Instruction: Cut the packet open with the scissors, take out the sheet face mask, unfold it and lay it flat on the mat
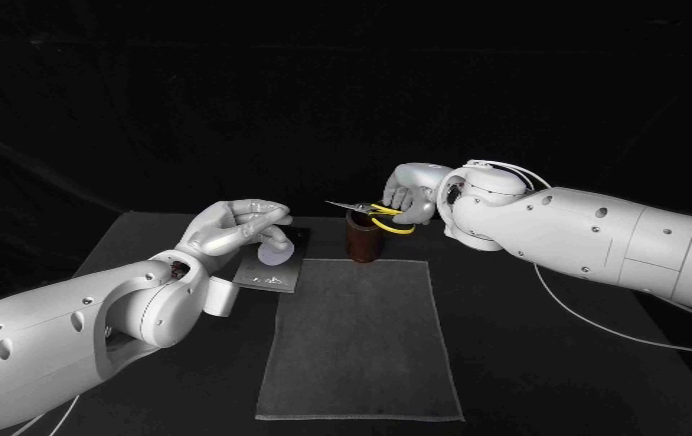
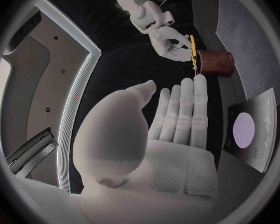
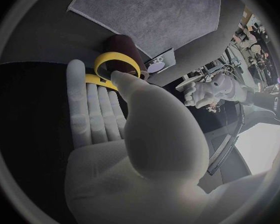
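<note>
My right hand (image 1: pixel 410 198) holds the yellow-handled scissors (image 1: pixel 378 210) level just above a brown cup (image 1: pixel 364 238), with the blades pointing towards my left side. The thumb sits at a yellow handle loop (image 3: pixel 118 64), and the fingers (image 3: pixel 93 102) lie along the other handle. The dark packet (image 1: pixel 271 272), marked with a pale round patch, lies flat on the table at the mat's far left corner. My left hand (image 1: pixel 240 226) hovers over the packet's far-left side with its fingers (image 2: pixel 180 109) straight and nothing in it. The grey mat (image 1: pixel 361 341) lies in the middle.
The brown cup (image 2: pixel 214 63) stands at the mat's far edge, just right of the packet (image 2: pixel 249 132). A white cable (image 1: pixel 606 321) trails across the black table (image 1: pixel 577 376) under my right arm.
</note>
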Robot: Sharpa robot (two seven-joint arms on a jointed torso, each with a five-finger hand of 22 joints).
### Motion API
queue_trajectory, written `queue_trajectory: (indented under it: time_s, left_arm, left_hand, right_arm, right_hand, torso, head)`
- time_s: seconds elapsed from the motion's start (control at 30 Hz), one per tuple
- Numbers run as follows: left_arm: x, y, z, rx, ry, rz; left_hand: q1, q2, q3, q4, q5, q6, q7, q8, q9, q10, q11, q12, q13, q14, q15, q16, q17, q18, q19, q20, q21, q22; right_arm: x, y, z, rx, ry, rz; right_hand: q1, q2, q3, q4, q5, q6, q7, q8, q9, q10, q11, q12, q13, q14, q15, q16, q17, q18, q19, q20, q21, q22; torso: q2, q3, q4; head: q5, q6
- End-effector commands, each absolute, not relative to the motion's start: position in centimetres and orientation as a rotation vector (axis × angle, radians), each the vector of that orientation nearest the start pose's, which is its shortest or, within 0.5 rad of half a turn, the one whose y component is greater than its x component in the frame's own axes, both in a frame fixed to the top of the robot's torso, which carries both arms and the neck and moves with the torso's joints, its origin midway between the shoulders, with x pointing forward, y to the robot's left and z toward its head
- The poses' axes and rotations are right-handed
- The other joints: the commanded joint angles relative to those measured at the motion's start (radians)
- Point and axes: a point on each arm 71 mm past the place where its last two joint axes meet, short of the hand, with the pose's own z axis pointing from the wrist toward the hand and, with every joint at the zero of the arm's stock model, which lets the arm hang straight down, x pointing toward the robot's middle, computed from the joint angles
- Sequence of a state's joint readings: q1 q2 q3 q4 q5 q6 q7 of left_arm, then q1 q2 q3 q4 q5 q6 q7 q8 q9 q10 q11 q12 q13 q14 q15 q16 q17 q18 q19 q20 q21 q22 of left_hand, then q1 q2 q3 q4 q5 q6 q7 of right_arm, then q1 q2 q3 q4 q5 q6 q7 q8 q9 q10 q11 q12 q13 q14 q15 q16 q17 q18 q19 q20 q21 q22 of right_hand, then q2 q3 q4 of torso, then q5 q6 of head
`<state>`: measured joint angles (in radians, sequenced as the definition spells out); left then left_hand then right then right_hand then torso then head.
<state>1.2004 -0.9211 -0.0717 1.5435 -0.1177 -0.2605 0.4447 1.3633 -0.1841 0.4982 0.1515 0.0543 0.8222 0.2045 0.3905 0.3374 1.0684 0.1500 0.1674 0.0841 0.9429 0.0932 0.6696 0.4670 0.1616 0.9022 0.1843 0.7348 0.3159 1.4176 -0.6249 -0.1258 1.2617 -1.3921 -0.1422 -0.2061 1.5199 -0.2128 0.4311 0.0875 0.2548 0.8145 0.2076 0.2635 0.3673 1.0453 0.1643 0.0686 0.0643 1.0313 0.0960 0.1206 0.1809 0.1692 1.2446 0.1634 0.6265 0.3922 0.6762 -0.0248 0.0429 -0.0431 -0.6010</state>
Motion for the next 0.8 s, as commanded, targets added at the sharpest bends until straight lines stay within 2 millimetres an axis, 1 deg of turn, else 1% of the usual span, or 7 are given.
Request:
queue_trajectory:
  time_s: [0.03, 0.17, 0.23, 0.27, 0.4, 0.5, 0.8]
  left_arm:
    - [47.9, 23.5, -18.0, -0.955, 1.439, -1.559]
    - [47.9, 23.5, -18.0, -0.955, 1.440, -1.558]
    - [47.9, 23.5, -18.0, -0.955, 1.440, -1.558]
    - [47.9, 23.5, -18.0, -0.955, 1.440, -1.558]
    - [47.8, 23.5, -18.0, -0.955, 1.441, -1.558]
    - [47.8, 23.5, -18.0, -0.955, 1.441, -1.559]
    - [47.8, 23.5, -18.0, -0.956, 1.442, -1.559]
  left_hand:
    - [0.005, 0.006, 0.007, 0.001, 0.001, -0.004, 0.003, -0.004, 0.001, -0.007, -0.002, -0.004, 0.001, -0.003, -0.003, -0.005, 0.001, 0.021, -0.008, 0.000, 0.004, 0.001]
    - [0.005, 0.006, 0.007, 0.001, 0.001, -0.004, 0.003, -0.004, 0.001, -0.007, -0.002, -0.004, 0.001, -0.003, -0.003, -0.005, 0.001, 0.021, -0.008, 0.000, 0.004, 0.001]
    - [0.006, 0.008, 0.009, 0.000, 0.001, -0.004, 0.003, -0.004, 0.001, -0.007, -0.002, -0.004, 0.000, -0.003, -0.003, -0.005, 0.001, 0.021, -0.009, 0.000, 0.004, 0.001]
    - [0.006, 0.008, 0.009, 0.000, 0.001, -0.004, 0.003, -0.004, 0.001, -0.007, -0.002, -0.004, 0.000, -0.003, -0.003, -0.005, 0.001, 0.021, -0.009, 0.000, 0.004, 0.001]
    - [0.006, 0.008, 0.009, 0.000, 0.001, -0.004, 0.003, -0.004, 0.001, -0.007, -0.002, -0.004, 0.000, -0.003, -0.003, -0.005, 0.001, 0.021, -0.009, 0.000, 0.004, 0.001]
    - [0.006, 0.008, 0.009, 0.000, 0.001, -0.004, 0.003, -0.004, 0.001, -0.007, -0.002, -0.004, 0.000, -0.003, -0.003, -0.005, 0.001, 0.021, -0.009, 0.000, 0.004, 0.001]
    - [0.006, 0.008, 0.009, 0.000, 0.001, -0.004, 0.003, -0.004, 0.001, -0.007, -0.002, -0.004, 0.000, -0.003, -0.003, -0.005, 0.001, 0.021, -0.009, 0.000, 0.004, 0.001]
  right_arm:
    - [55.7, -16.8, -12.5, -0.195, 1.706, 0.466]
    - [55.6, -16.6, -12.4, -0.197, 1.700, 0.474]
    - [55.6, -16.6, -12.4, -0.199, 1.699, 0.476]
    - [55.6, -16.6, -12.4, -0.200, 1.699, 0.477]
    - [55.5, -16.4, -12.4, -0.204, 1.699, 0.482]
    - [55.5, -16.3, -12.4, -0.208, 1.699, 0.486]
    - [55.4, -15.7, -12.5, -0.221, 1.716, 0.503]
  right_hand:
    - [-0.020, -0.005, 0.026, -0.014, -0.007, 0.001, 0.018, 0.007, -0.004, 0.005, 0.000, -0.004, -0.001, 0.009, 0.001, -0.005, -0.002, 0.011, -0.011, 0.001, 0.014, 0.009]
    - [-0.037, -0.008, 0.063, -0.045, -0.007, 0.002, 0.018, 0.017, -0.008, 0.009, 0.000, -0.004, -0.001, 0.015, -0.001, -0.008, -0.003, 0.013, -0.022, 0.001, 0.034, 0.024]
    - [-0.037, -0.008, 0.063, -0.045, -0.007, 0.002, 0.018, 0.017, -0.008, 0.009, 0.000, -0.004, -0.001, 0.015, -0.001, -0.008, -0.003, 0.013, -0.022, 0.001, 0.034, 0.024]
    - [-0.045, -0.009, 0.075, -0.054, -0.008, 0.002, 0.018, 0.021, -0.009, 0.011, 0.000, -0.004, -0.001, 0.018, 0.000, -0.009, -0.003, 0.013, -0.027, 0.001, 0.042, 0.030]
    - [-0.047, -0.009, 0.077, -0.057, -0.008, 0.002, 0.018, 0.022, -0.009, 0.011, 0.000, -0.004, -0.001, 0.018, 0.000, -0.010, -0.003, 0.013, -0.028, 0.002, 0.044, 0.031]
    - [-0.062, -0.012, 0.093, -0.072, -0.010, 0.000, 0.018, 0.026, -0.012, 0.011, 0.000, -0.004, -0.001, 0.020, 0.000, -0.012, -0.004, 0.014, -0.036, 0.002, 0.055, 0.039]
    - [-0.073, -0.012, 0.100, -0.083, -0.013, -0.005, 0.018, 0.028, -0.014, 0.006, 0.001, -0.006, -0.001, 0.017, 0.001, -0.017, -0.006, 0.014, -0.043, 0.004, 0.061, 0.043]
  torso:
    - [0.001, -0.0003, 0.0006]
    - [0.000, -0.0003, 0.0009]
    - [0.000, -0.0001, 0.0007]
    - [0.000, -0.0001, 0.0007]
    - [0.000, -0.0002, 0.0000]
    - [0.001, -0.0002, 0.0002]
    - [0.001, -0.0004, 0.0006]
  head:
    - [0.000, 0.000]
    - [0.001, -0.001]
    - [0.001, -0.001]
    - [0.001, -0.001]
    - [0.002, -0.002]
    - [0.002, -0.002]
    - [0.000, -0.001]
